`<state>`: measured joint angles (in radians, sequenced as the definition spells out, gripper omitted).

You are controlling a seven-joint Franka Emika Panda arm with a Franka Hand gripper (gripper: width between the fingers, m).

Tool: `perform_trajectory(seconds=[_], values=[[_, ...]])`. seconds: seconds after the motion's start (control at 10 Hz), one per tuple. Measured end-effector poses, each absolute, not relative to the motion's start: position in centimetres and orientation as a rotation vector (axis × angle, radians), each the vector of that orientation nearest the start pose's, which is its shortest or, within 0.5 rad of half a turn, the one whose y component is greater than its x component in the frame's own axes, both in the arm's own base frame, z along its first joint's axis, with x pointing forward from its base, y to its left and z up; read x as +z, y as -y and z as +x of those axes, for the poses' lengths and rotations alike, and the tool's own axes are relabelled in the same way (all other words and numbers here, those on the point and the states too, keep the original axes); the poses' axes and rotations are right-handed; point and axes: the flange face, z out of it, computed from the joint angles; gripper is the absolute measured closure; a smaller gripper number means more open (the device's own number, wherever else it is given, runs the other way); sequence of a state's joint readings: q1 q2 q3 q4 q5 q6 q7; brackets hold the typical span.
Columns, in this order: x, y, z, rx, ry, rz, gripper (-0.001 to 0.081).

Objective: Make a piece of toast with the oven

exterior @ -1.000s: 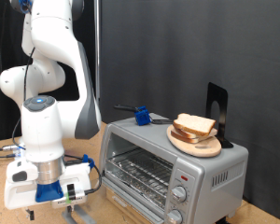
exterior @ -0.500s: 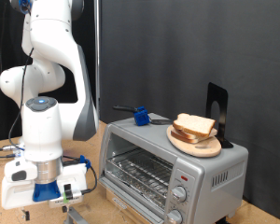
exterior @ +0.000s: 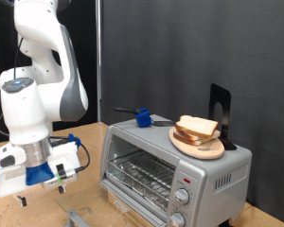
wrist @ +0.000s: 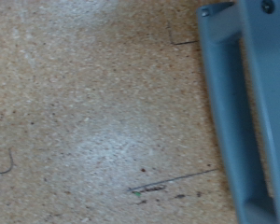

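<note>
Two slices, the pieces of toast (exterior: 198, 128), are kept on a wooden plate (exterior: 196, 146) atop the oven (exterior: 175, 168). The gripper (exterior: 43, 196) is hung low beside the oven; it is fully open.

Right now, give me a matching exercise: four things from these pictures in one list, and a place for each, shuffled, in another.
Things:
1 pieces of toast
2 wooden plate
3 gripper
4 blue object

Places:
A on the oven, by the dark stand
B low, at the exterior view's left of the oven
C on the plate
D oven top, far end

Pairs: 1-C, 2-A, 3-B, 4-D
</note>
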<state>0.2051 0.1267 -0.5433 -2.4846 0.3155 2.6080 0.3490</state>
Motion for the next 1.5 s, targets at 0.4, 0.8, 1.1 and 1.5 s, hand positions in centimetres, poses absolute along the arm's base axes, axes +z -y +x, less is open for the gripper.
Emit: perform_trajectory(seconds=[0.4, 0.8, 1.1, 1.5], values=[[28.2, 14.0, 45.1, -0.022, -1.158, -2.445, 0.0003], [34.3, 12.2, 45.8, -0.108, -1.036, -2.305, 0.0003], [38.1, 10.5, 46.2, -0.124, -1.015, -2.287, 0.0003], [40.3, 7.5, 46.7, -0.111, -0.814, -2.128, 0.0003]])
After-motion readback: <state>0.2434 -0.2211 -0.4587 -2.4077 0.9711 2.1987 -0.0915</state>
